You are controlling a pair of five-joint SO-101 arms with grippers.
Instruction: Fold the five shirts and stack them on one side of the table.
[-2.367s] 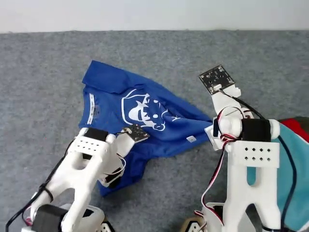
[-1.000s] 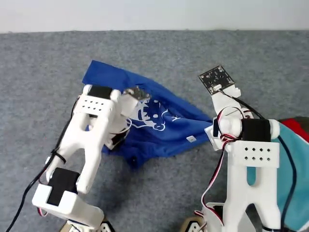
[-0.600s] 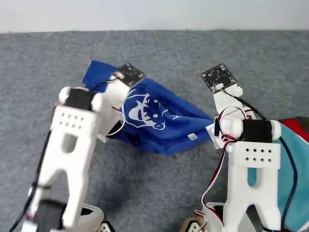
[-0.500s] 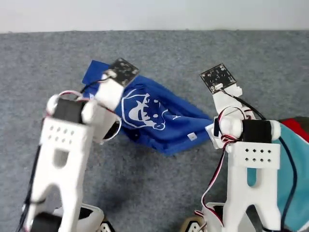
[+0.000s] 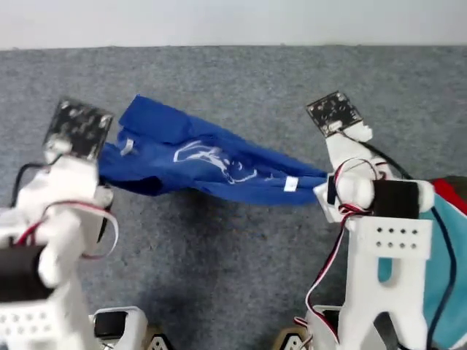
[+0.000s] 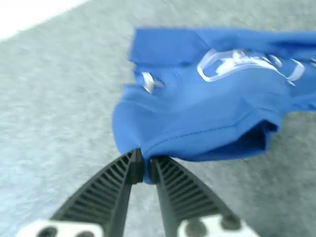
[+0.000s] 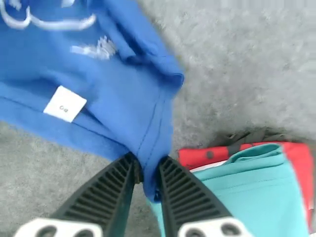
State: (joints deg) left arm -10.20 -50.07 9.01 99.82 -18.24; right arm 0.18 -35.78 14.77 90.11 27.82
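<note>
Worktop: the grey worktop [image 5: 241, 240] carries everything. More of it now lies bare in front of the arms, because the cloth that sagged there has been drawn up and away.
Blue shirt: the blue shirt [image 5: 211, 164] no longer lies rumpled with its white print facing up. It is pulled into a long, narrow band running from the left side to the middle of the worktop, strung between the two arms and seemingly partly lifted.
Left arm: it has swung from above the shirt's near hem far out to the left, taking that edge with it.
Right arm: it has hardly shifted and acts as the anchor.
Stack: a teal shirt [image 7: 232, 187] and a red shirt [image 7: 212, 155] lie folded at the right edge, just beside the blue shirt's held corner.
Left end effector: the left end effector [image 6: 143, 165] is pinched narrow on a fold of blue hem.
Right end effector: the right end effector [image 7: 147, 170] is clamped narrow on the opposite seam.
Label: the white label [image 7: 64, 103] sits near the right grip.
Meaning: the shirt looks stretched ready for laying flat; the fold itself is not yet made.
</note>
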